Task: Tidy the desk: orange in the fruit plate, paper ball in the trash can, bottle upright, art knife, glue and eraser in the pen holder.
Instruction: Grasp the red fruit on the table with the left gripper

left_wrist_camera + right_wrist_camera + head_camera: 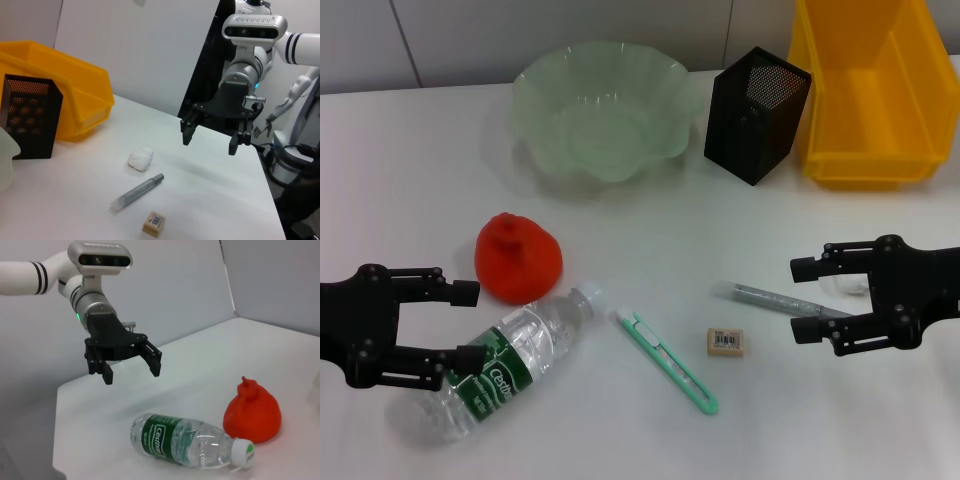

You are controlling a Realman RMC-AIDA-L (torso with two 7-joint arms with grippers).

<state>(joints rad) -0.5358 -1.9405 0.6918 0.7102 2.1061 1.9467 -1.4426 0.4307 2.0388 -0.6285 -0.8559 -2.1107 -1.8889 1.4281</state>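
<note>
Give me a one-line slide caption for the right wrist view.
Open left gripper hovers above a clear plastic bottle lying on its side beside the orange fruit on the white table.

1. White counter (410, 180) carries everything.
2. Far side: green fruit plate (600, 108), black mesh pen holder (756, 112), yellow bin (868, 92).
3. Near side: orange (518, 257), lying bottle (498, 365), art knife (666, 361), eraser (725, 342), glue stick (778, 299), paper ball (140, 159).

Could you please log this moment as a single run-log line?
left claw open over lying bottle | right claw open above glue | orange, knife, eraser on desk
</note>
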